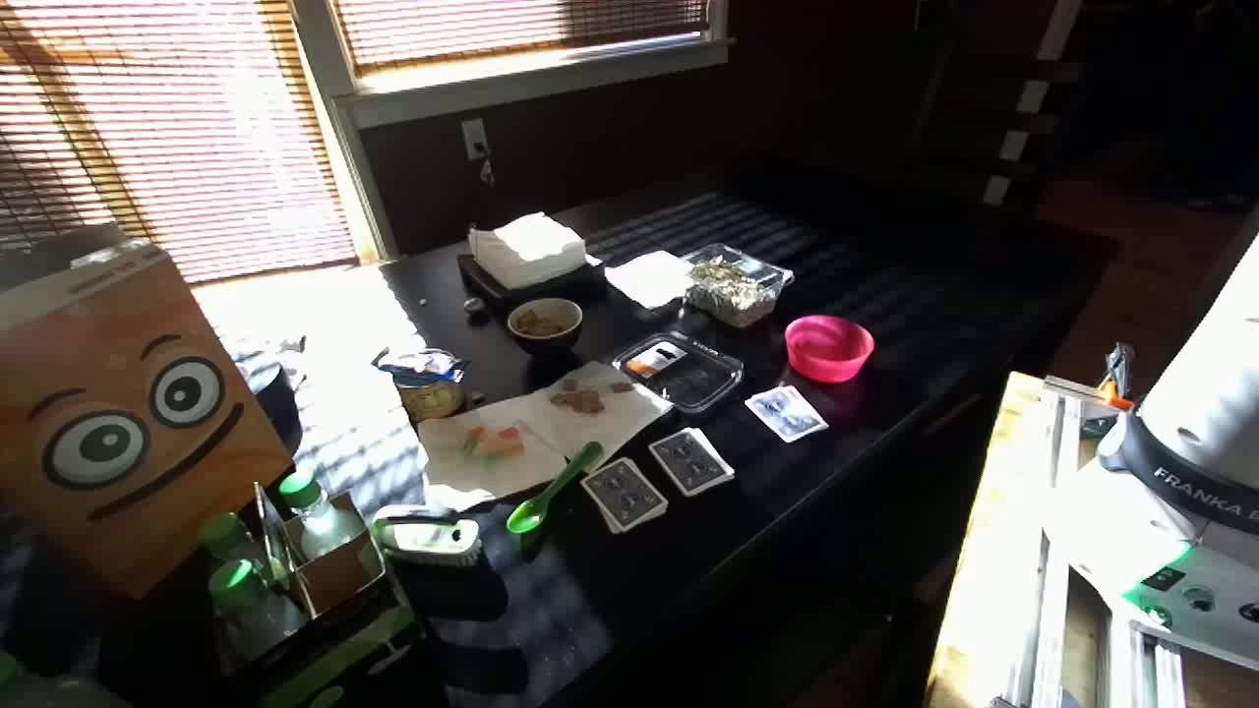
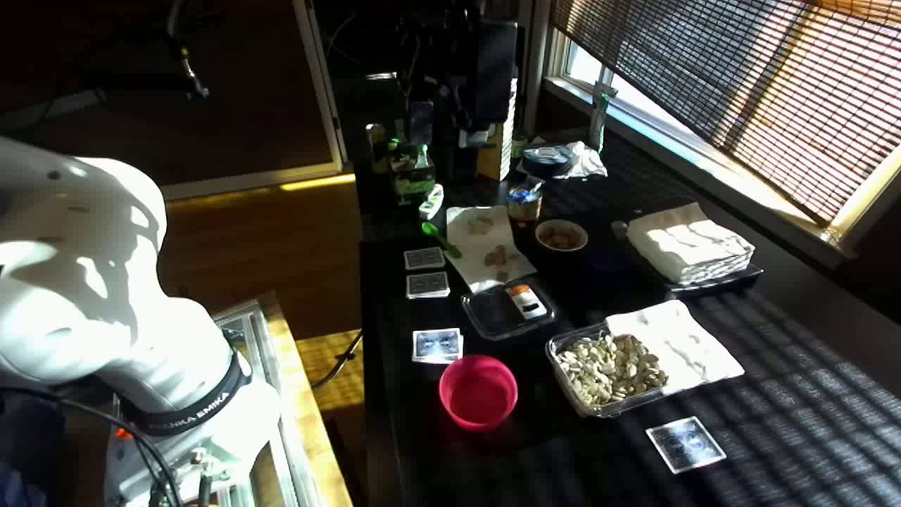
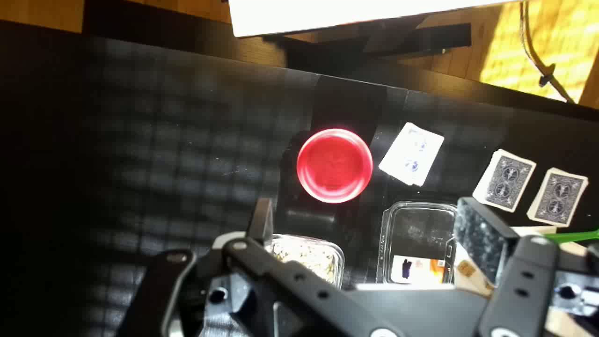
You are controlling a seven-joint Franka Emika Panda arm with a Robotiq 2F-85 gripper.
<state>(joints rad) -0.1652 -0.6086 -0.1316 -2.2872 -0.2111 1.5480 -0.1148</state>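
Observation:
My gripper (image 3: pixel 372 224) is open in the wrist view, with nothing between its fingers. It hangs above the black table and is out of view in exterior view 1 but visible in exterior view 2. A pink-red bowl (image 3: pixel 334 166) lies ahead of the fingers and looks empty; it shows in both exterior views (image 1: pixel 828 348) (image 2: pixel 479 392). A clear tub of pale seeds (image 3: pixel 311 256) is partly hidden by one finger. A clear plastic lid (image 3: pixel 414 229) with a label lies between the fingers' lines of sight. Card stacks (image 3: pixel 414 154) (image 3: pixel 507 180) (image 3: pixel 559 199) lie beyond the lid.
A single card (image 2: pixel 686 444) lies near the seed tub. White napkins (image 2: pixel 690 239), a brown-filled bowl (image 2: pixel 561 236), a food-strewn paper towel (image 1: pixel 492 457), a green spoon (image 1: pixel 556 489), a brush (image 1: pixel 428 538), a bottle carrier (image 1: pixel 334 560) and an orange box (image 1: pixel 148 413) stand about. The table edge (image 3: pixel 365 83) faces the arm.

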